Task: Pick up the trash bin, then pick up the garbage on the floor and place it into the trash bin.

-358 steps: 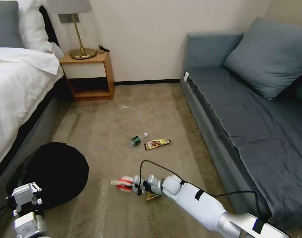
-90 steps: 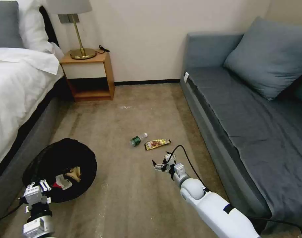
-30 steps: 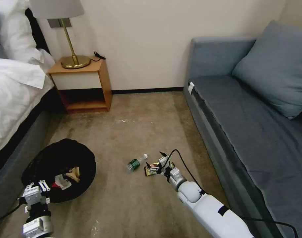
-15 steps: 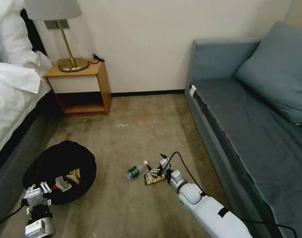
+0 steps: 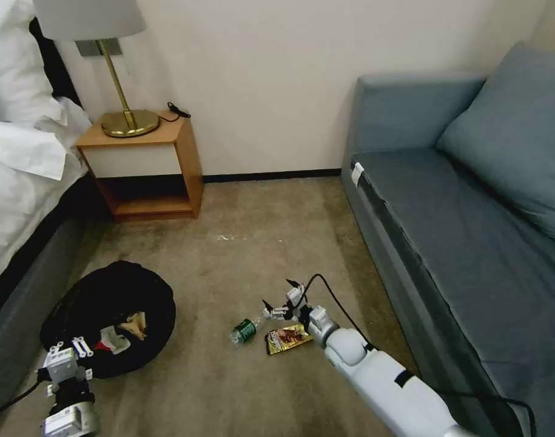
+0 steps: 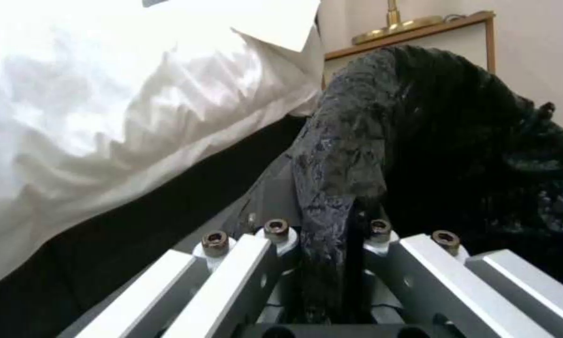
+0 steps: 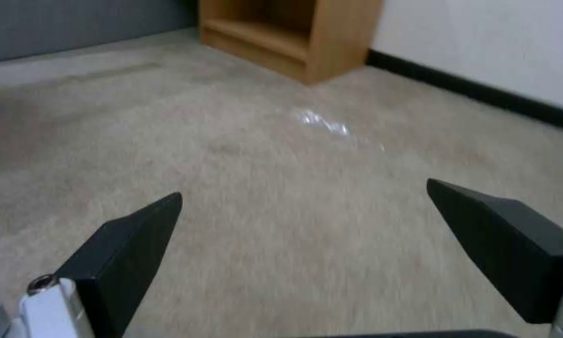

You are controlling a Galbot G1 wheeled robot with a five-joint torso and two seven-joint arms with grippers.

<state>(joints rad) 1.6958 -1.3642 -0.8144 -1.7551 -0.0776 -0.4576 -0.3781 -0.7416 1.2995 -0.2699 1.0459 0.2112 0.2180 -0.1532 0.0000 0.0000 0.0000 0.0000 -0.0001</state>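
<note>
Carpet floor (image 5: 241, 200) open in the middle, hemmed by bed (image 5: 16, 182) at 9 o'clock, sofa (image 5: 471, 243) at 3 o'clock, nightstand (image 5: 141, 167) at 11 o'clock against the wall. Trash bin (image 5: 107, 318) sits low at 8 o'clock beside the bed edge, black liner, red-white wrapper (image 5: 110, 340) and tan paper (image 5: 134, 325) inside. Right arm reaches in from 5 o'clock, stretched low over the carpet; right gripper (image 5: 281, 297) jaws spread wide, holding nothing, bare carpet between the tips in the right wrist view. Left gripper (image 5: 68, 358) at 7 o'clock, jaws clamped on the bin's liner rim (image 6: 331, 225). Snack packet (image 5: 287, 338) lies flat just at 6 o'clock of the right jaws, beside the wrist. Small bottle (image 5: 244, 331) on its side just at 8 o'clock of the jaws, close to the packet, not touching.
</note>
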